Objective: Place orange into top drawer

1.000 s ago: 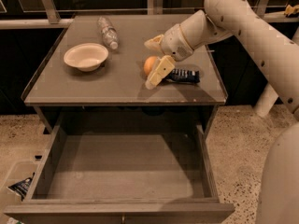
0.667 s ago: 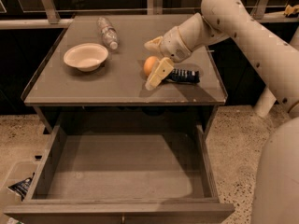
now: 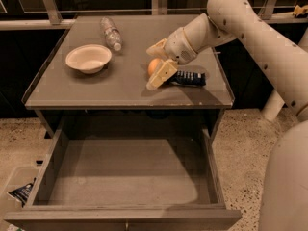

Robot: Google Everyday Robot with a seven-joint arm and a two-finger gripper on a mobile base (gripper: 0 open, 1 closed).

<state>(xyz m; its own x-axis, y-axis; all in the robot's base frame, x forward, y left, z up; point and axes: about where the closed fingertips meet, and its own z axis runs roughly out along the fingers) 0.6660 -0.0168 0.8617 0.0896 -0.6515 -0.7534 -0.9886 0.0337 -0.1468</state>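
The orange (image 3: 153, 66) rests on the tabletop (image 3: 96, 88) right of centre. My gripper (image 3: 158, 62) reaches in from the right and is open, with one finger (image 3: 157, 48) behind the orange and the other finger (image 3: 161, 75) in front of it. The orange sits between them, close to the front finger. The top drawer (image 3: 125, 172) is pulled out wide below the table's front edge, and its flat bottom is bare.
A white bowl (image 3: 88, 58) and a lying plastic bottle (image 3: 111, 33) are on the table's left half. A dark blue snack wrapper (image 3: 189, 78) lies just right of the gripper. My arm and body (image 3: 288, 186) fill the right side. A wrapper (image 3: 20, 193) lies in a clear plastic bin at left.
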